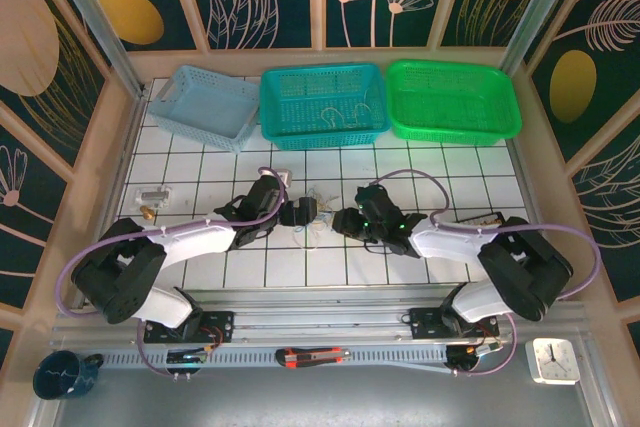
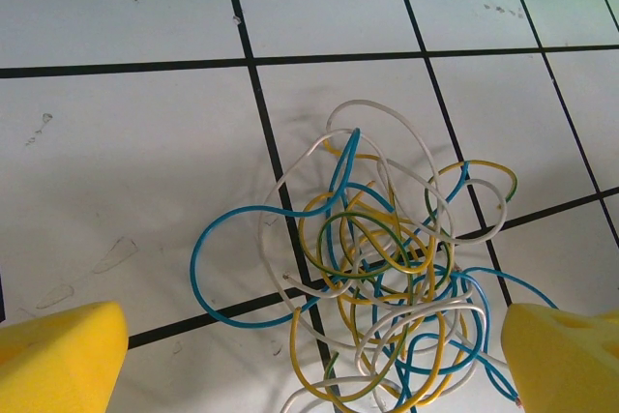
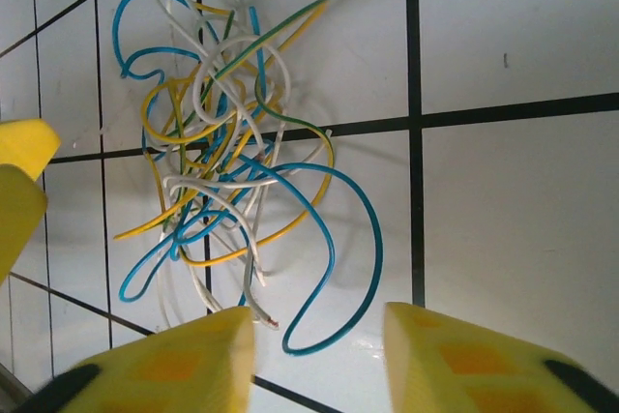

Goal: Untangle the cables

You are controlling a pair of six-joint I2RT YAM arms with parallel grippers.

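Located the cables [image 2: 382, 268] in one loose knot lying flat on the white tiled tabletop [image 1: 470, 177], at mid-width, nearer the arm bases than the far edge. Noted blue, yellow and whitish strands, plus one green-yellow, looped through each other. Densest at the core, with a wide blue loop and several free ends sticking out at the rim. Judged those outliers the easiest handles for pulling apart.

Found the left fingers [image 1: 300, 212] just left of the knot, spread fully, gripping nothing. Seen from the left wrist as two yellow pads [image 2: 58, 355] flanking the knot's edge. Probably held wide to pin or catch the bulk during a pull from the other side.

Found the right fingers [image 1: 345, 222] just right of the knot, partly open, holding nothing, with the bottom of the blue loop in the gap and no contact on either side. Read as lined up on one outer strand rather than the core, to avoid tightening the snarl.

Recorded along the far edge: pale blue basket [image 1: 215, 71], teal basket [image 1: 325, 137], green basket [image 1: 455, 135]. Spotted what look like a few loose wires in the teal one, so likely the drop point. Judged task early, with no strand yet pulled clear of the knot.
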